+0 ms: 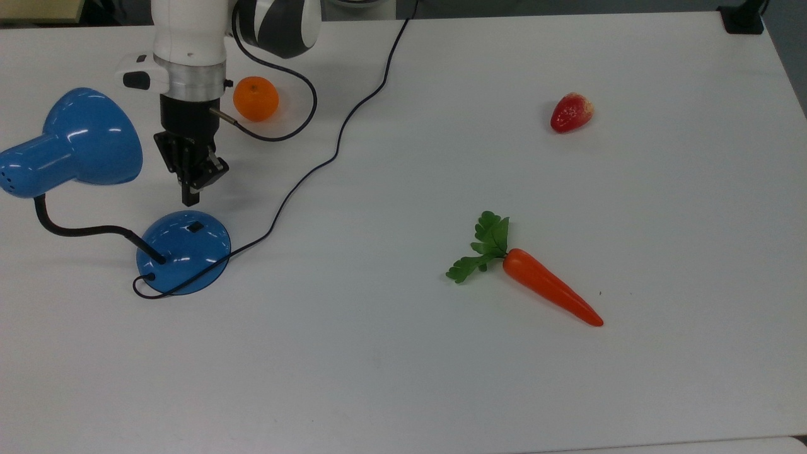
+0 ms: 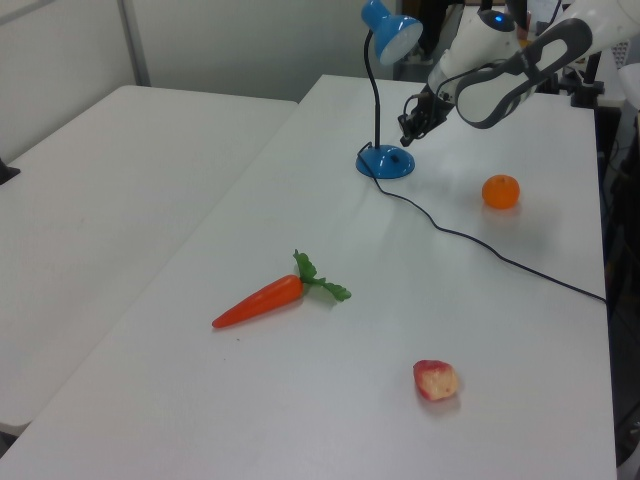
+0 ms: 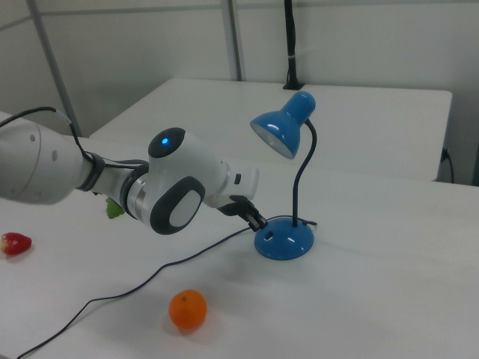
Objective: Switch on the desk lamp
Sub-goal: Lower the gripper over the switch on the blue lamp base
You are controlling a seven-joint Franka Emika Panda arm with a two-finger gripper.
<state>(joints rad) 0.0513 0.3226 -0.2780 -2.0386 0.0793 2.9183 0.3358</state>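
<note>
The glossy blue desk lamp with the bell-shaped shade [image 1: 88,142] sits at the top view's left on the white tabletop [image 1: 441,378] — black bendy gooseneck [image 1: 75,230] curving down into its round domed blue base [image 1: 183,252], with a small black switch [image 1: 196,226] on the dome. Its thin black cord [image 1: 340,135] snakes off toward the far edge.

The white robot arm [image 1: 189,38] reaches in from the far side, and its black gripper [image 1: 190,200] points down at the base, tip just short of the switch in the top view. In the left view the gripper [image 2: 404,140] hangs right above the base. Fingers look pressed together with nothing pinched between them, and I can't tell if the tip is touching the lamp.

Other stuff lying around: a round orange fruit [image 1: 255,98] just beside the arm, a red strawberry-looking toy [image 1: 571,112] well off to the top view's right, and an orange plastic carrot with green leaves [image 1: 536,277] nearer the middle.
</note>
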